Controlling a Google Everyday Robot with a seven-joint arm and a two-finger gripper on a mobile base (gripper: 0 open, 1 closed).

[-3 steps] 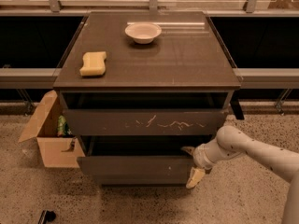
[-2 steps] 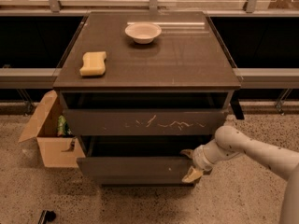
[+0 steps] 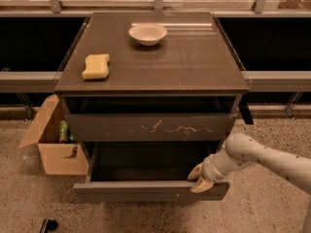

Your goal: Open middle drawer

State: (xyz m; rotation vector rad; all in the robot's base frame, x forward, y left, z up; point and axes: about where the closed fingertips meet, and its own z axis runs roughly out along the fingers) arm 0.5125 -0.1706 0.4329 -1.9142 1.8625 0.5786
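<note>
The middle drawer (image 3: 141, 191) stands well out from the cabinet (image 3: 233, 101), its dark inside showing below the scratched drawer (image 3: 112, 126). The gripper (image 3: 198, 178) is at the right end of the middle drawer's front, its fingers (image 3: 202, 185) closed over the top edge, one inside and one outside. On the cabinet's surface (image 3: 194, 57) sit a bowl (image 3: 147, 33) at the back and a sponge (image 3: 96, 66) at the left; a box (image 3: 51, 144) stands left of the cabinet.
</note>
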